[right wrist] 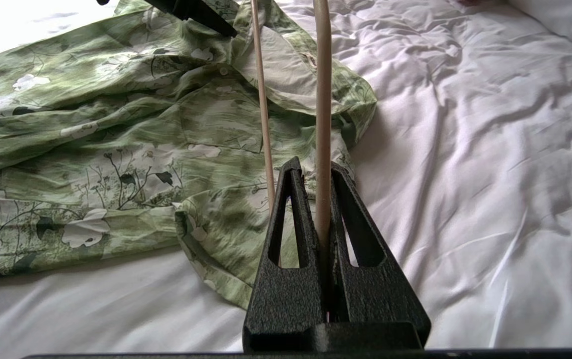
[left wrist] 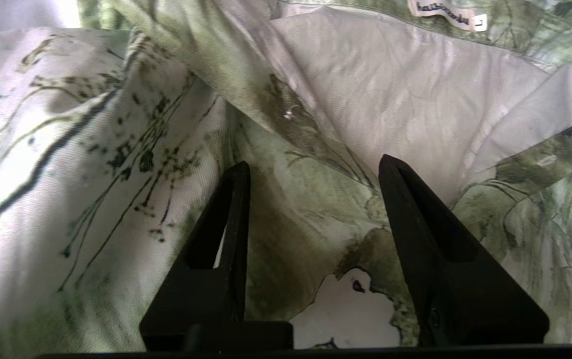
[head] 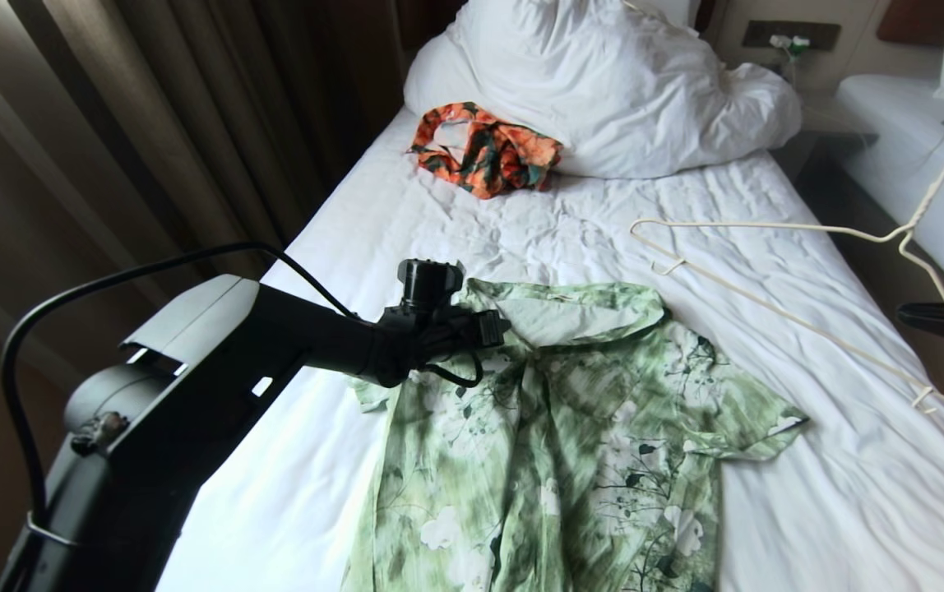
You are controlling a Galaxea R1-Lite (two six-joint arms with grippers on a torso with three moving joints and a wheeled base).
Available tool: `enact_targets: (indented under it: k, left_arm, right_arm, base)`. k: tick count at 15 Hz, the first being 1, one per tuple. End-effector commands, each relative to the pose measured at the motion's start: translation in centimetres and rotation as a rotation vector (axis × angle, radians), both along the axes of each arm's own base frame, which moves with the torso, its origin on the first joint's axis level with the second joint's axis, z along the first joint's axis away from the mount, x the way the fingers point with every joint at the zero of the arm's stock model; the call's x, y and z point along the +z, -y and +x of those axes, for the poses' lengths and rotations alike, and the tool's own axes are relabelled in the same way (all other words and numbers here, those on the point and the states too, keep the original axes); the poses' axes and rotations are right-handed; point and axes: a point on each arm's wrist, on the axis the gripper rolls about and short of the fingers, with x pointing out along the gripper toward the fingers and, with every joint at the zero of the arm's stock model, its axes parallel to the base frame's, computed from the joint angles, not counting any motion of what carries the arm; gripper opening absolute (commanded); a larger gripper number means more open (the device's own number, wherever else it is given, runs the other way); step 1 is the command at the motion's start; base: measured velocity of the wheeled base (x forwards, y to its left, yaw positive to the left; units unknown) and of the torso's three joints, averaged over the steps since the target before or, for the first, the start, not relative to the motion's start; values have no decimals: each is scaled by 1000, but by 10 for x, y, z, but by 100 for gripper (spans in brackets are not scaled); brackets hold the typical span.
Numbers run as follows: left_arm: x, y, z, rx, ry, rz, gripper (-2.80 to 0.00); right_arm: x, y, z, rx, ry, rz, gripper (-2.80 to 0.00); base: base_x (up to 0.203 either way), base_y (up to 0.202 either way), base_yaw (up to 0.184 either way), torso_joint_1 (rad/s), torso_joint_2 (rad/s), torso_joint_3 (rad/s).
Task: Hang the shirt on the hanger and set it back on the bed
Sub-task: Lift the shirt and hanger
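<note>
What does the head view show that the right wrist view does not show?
Only the head view shows the orange patterned garment, the pillow, the curtain and most of the hanger. Both views show the right end effector shut on the hanger's wire. Both show the shirt lying on the bed and the left end effector at its collar.

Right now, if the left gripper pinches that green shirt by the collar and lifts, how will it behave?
The shirt probably hangs limp: it already lies creased and folded on the bed. It looks thin and light, so the open left gripper should raise it easily. The rest would likely trail and bunch, hampering the hanger in the right gripper.
</note>
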Motion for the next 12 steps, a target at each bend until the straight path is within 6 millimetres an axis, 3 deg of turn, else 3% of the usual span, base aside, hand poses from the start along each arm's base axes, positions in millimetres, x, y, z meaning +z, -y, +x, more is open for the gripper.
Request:
enact_targets:
  k: [1, 3, 6, 11, 12]
  left_arm:
    - [-6, 2, 6, 2, 2, -4, 0]
    - [-4, 6, 14, 6, 32, -18, 0]
    - [-2, 14, 14, -8, 51, -31, 0]
    - [-17, 29, 31, 33, 96, -36, 0]
    - [-19, 33, 31, 50, 104, -28, -280]
  right_arm:
    - [-17, -4, -6, 7, -51, 35, -280]
    - [-35, -9, -14, 9, -116, 73, -280]
    - [-35, -9, -14, 9, -117, 74, -280]
    - [-32, -10, -16, 8, -107, 68, -280]
    - [-32, -10, -16, 8, -108, 69, -280]
  base:
    - [0, 0, 0, 0, 0, 0]
    - [0, 0, 0, 0, 0, 0]
    - [0, 0, 0, 0, 0, 0]
    - [0, 0, 0, 0, 0, 0]
    - [0, 0, 0, 0, 0, 0]
